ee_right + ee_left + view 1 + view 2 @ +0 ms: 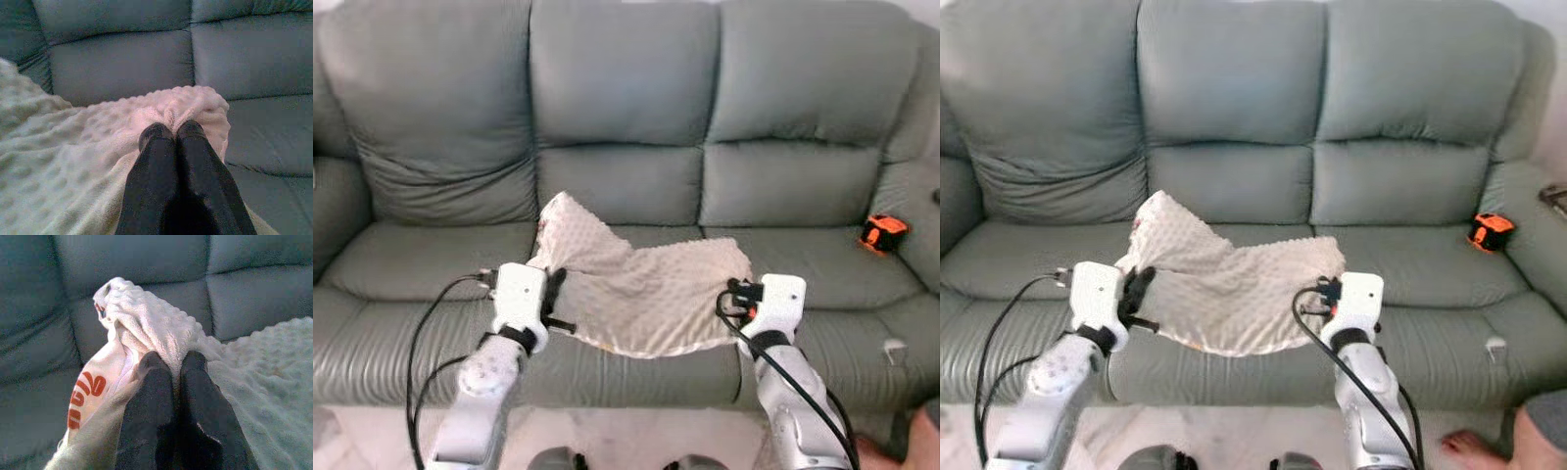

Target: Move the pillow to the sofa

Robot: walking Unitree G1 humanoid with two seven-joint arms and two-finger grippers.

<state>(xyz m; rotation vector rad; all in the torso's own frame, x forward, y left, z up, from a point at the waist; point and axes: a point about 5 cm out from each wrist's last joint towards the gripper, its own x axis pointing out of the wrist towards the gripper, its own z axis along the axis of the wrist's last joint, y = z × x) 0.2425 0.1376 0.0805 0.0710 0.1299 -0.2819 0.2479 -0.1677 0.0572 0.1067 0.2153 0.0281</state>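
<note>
The pillow [641, 289], a limp cream cover with a bumpy knitted-looking surface, hangs spread between the 2 arms in front of the grey sofa [626, 127], over the front part of the middle seat cushion. Its lower edge sags toward the seat; whether it touches the cushion cannot be told.

The left end effector [555, 291] grips the pillow's left edge. In the left wrist view its 2 black fingers [154, 396] are pressed together with a fold of fabric pinched between them, and the bunched corner rises just beyond the fingertips, showing a smooth inner lining with orange lettering [83, 396].

The right end effector [734, 294] holds the pillow's right corner. In the right wrist view its fingers [156, 156] are closed against each other with the cream fabric gathered over and around their tips, the rest of the cover spreading away toward the other arm.

An orange and black object [882, 233] lies on the right seat cushion, well apart from the pillow. A person's bare foot [1469, 448] rests on the floor at the right.
</note>
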